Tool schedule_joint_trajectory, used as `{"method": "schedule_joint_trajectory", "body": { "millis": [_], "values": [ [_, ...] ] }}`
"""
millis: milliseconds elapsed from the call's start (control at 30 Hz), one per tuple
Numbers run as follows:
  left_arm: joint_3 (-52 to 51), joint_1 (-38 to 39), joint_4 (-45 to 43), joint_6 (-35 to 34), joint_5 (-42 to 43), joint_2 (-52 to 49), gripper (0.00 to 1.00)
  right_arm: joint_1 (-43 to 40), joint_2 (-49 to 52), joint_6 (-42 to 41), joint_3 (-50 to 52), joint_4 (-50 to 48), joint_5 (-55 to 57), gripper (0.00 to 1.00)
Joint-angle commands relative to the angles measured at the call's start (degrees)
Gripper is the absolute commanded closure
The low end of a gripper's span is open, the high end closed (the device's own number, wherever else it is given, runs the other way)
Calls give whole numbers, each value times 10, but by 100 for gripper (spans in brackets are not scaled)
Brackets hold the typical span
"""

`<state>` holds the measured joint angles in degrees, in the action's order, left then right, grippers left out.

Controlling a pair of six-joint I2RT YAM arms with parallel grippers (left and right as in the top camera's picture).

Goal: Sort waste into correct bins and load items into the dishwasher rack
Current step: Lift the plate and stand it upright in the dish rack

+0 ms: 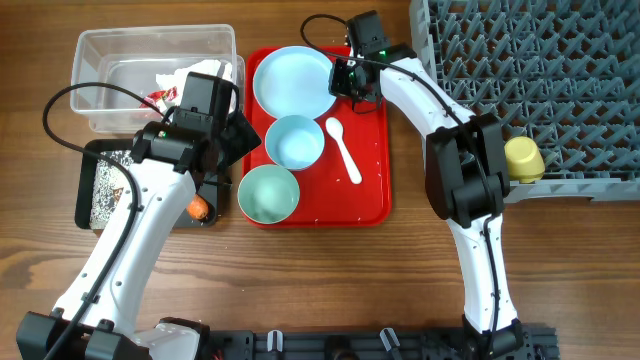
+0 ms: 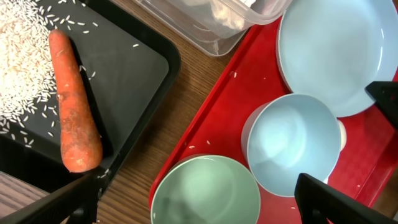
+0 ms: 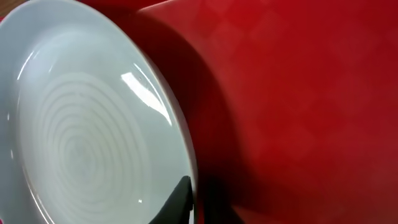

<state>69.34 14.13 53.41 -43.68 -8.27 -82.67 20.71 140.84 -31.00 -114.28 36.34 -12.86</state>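
My left gripper (image 1: 226, 152) (image 2: 196, 205) is open, its fingers high above the gap between the black and red trays. The orange carrot piece (image 1: 198, 208) (image 2: 74, 106) lies in the black tray (image 1: 85, 200) (image 2: 130, 74) beside white crumbs (image 2: 25, 50). My right gripper (image 1: 350, 78) (image 3: 186, 202) is shut on the right rim of the light blue plate (image 1: 290, 80) (image 3: 81, 137); both fingers show. The light blue bowl (image 1: 295, 142) (image 2: 292, 143) and white spoon (image 1: 345, 150) rest on the red tray (image 1: 370, 190). The napkin (image 1: 200, 75) and wrapper (image 1: 158, 98) lie in the clear tub (image 1: 90, 50). No brown lump is visible.
The grey dishwasher rack (image 1: 560, 60) fills the right side, with the yellow cup (image 1: 523, 158) at its near left edge. My left arm crosses over the black tray and part of the tub. Bare wood lies in front of the trays.
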Motion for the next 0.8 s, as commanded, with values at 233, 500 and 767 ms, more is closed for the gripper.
{"method": "schedule_joint_trajectory", "body": {
  "millis": [233,500,767],
  "values": [
    [0,-1,0,-3,-8,-5,0,-8,-1,7,-5,24,26,96],
    [0,-1,0,-3,-8,-5,0,-53,-158,94,-5,35,106,96],
    [0,-1,0,-3,-8,-5,0,-119,-298,224,-5,33,487,96]
  ]
}}
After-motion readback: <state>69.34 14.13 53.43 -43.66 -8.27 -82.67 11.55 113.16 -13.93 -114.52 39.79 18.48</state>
